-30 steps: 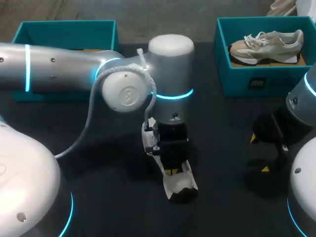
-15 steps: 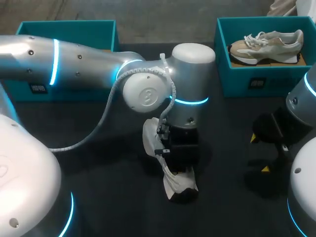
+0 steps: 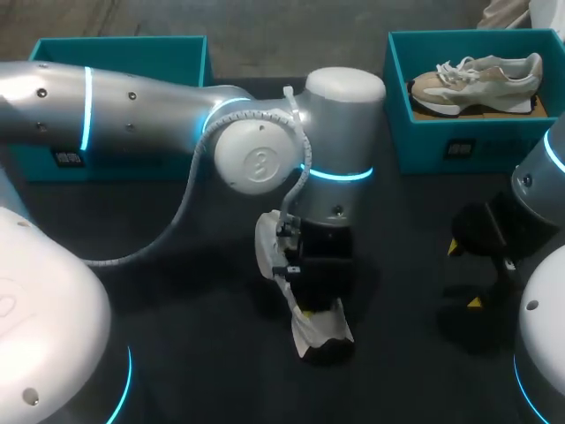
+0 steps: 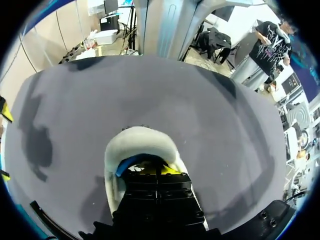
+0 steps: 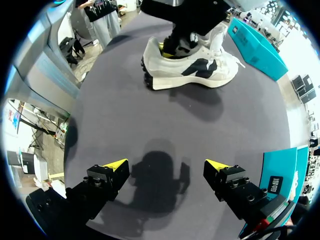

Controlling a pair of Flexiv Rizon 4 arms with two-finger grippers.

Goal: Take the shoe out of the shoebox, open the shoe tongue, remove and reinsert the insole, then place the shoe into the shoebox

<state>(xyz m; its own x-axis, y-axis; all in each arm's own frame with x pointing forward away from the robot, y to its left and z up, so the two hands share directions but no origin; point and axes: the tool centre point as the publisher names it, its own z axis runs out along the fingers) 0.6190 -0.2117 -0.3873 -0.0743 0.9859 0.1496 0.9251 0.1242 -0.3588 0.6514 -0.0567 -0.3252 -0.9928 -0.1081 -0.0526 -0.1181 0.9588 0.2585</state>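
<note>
Now, white shoe [image 5: 165,75], padded round collar, rt jaws apart

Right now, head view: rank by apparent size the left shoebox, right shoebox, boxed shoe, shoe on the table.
1-2. left shoebox, right shoebox: alike; one partly hidden, one cropped, so unranked.
3. shoe on the table: longer span, though mostly covered by the left gripper.
4. boxed shoe: slightly shorter.

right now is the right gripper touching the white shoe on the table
Apart. The right wrist view shows the right gripper open, with a stretch of bare table between it and the white shoe.
</note>
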